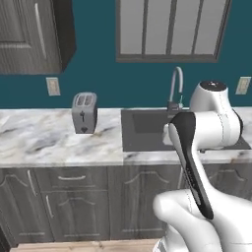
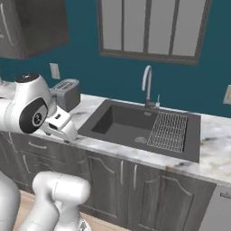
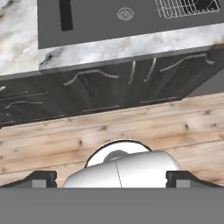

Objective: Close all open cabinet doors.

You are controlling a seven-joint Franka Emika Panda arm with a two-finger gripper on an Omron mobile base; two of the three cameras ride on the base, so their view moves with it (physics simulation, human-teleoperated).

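Cabinet doors [image 1: 27,34] hang at the upper left of the left base view, above the left end of the desk [image 1: 44,140]: a dark grey wood-grain panel with a slim vertical silver handle, fronting a wall cabinet whose side face shows beside it. In the right base view the same cabinet [image 2: 38,25] sits at the upper left corner, and from that angle I cannot tell for sure whether the panel lies flush or stands ajar.

The claw [image 3: 111,179] points down at the wooden floor [image 3: 175,127] in front of the base cabinets; its two dark fingertips [image 3: 41,179] sit far apart at the bottom corners of the hand view, so it stands wide and holds nothing. It is well away from the wall cabinet.

Above the floor in the hand view run the base-cabinet fronts [image 3: 109,87] with curved silver handles, then the marble front edge of the desk, then the dark sink [image 3: 109,17] with its round drain.

In the base views the sink [image 2: 135,126] is set into the desk under the window [image 1: 170,29], with a wire rack [image 2: 169,131] in its right half and a curved faucet [image 2: 146,83] at its back edge. A silver toaster [image 1: 84,113] stands on the desk to the left of the sink, near the teal wall, below an outlet [image 1: 52,86].
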